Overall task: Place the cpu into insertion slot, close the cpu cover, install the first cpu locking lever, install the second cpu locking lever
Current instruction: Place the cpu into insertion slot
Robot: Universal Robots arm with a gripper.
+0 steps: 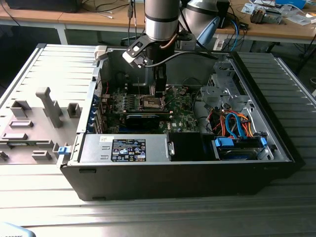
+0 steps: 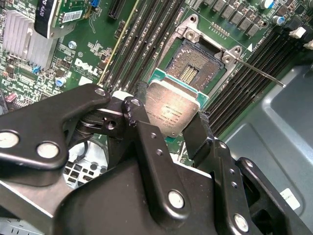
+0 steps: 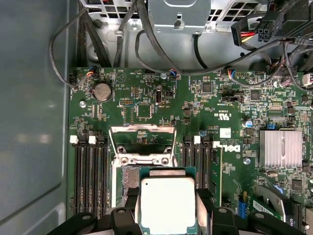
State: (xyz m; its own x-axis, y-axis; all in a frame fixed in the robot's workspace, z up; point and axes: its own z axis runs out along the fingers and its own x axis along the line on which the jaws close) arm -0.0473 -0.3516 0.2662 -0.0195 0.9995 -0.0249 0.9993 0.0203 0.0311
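Because the one open computer case (image 1: 173, 173) lies on its side, its single green motherboard (image 3: 146, 98) faces up to the arm. One gripper (image 2: 168, 117) reaches down over it. One cpu cover (image 3: 142, 129) stands swung up, so the one insertion slot (image 2: 188, 68) lies bare. Two fingers (image 2: 195, 134) clamp the one cpu (image 2: 173, 110) by opposite edges, probably to keep its face free, just above the slot and seemingly not yet seated. One thin lever rod (image 2: 257, 72) juts aside

You find white logo lettering on the motherboard (image 2: 83, 68) beside the insertion slot (image 2: 188, 66); faint engraving on the cpu (image 2: 172, 108) cannot be made out.
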